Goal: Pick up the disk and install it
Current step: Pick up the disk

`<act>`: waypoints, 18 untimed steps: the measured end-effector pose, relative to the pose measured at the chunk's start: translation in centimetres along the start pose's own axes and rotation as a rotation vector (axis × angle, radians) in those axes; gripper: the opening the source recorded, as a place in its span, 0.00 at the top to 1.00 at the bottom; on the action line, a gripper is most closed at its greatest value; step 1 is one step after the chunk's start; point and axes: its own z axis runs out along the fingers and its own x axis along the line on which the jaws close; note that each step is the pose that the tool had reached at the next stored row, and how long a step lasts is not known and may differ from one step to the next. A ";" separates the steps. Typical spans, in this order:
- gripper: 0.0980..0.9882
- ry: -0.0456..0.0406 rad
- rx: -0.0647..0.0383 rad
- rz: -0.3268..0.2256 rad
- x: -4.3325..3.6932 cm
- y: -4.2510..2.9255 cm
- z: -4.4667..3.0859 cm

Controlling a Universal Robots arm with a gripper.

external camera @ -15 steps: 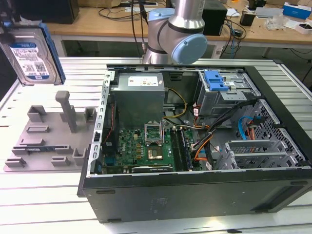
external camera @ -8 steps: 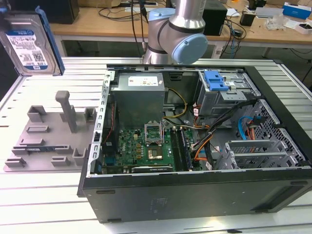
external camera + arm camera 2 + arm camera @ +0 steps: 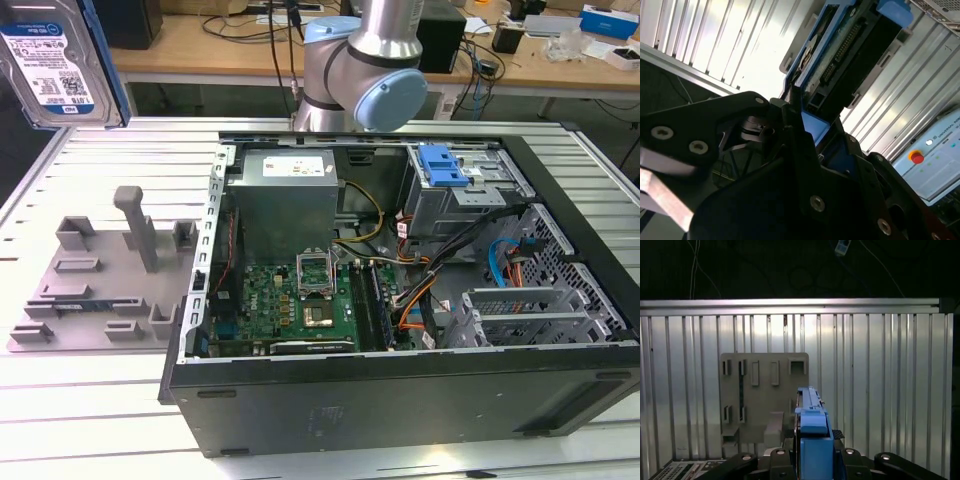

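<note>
The disk (image 3: 55,60), silver with a white-and-blue label and a blue carrier frame, hangs high at the exterior view's upper left, well above the table. In the first wrist view the disk (image 3: 812,435) appears edge-on, rising from between the black fingers of my gripper (image 3: 812,460). The second wrist view has the disk (image 3: 850,55) with its connector edge and blue frame sticking out of my gripper (image 3: 807,125), which is shut on it.
The open computer case (image 3: 400,400) lies on the slatted metal table, with a grey power supply (image 3: 285,200), a motherboard (image 3: 300,300) and a blue latch (image 3: 443,165) over the drive bay. A grey fixture plate (image 3: 100,280) with upright posts lies at the exterior view's left.
</note>
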 end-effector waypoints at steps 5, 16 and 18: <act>0.70 -0.0001 0.000 0.000 0.01 0.00 0.00; 0.70 -0.0003 -0.004 0.000 1.45 -3.00 -0.01; 0.70 -0.0001 -0.006 0.000 1.69 -3.65 -0.02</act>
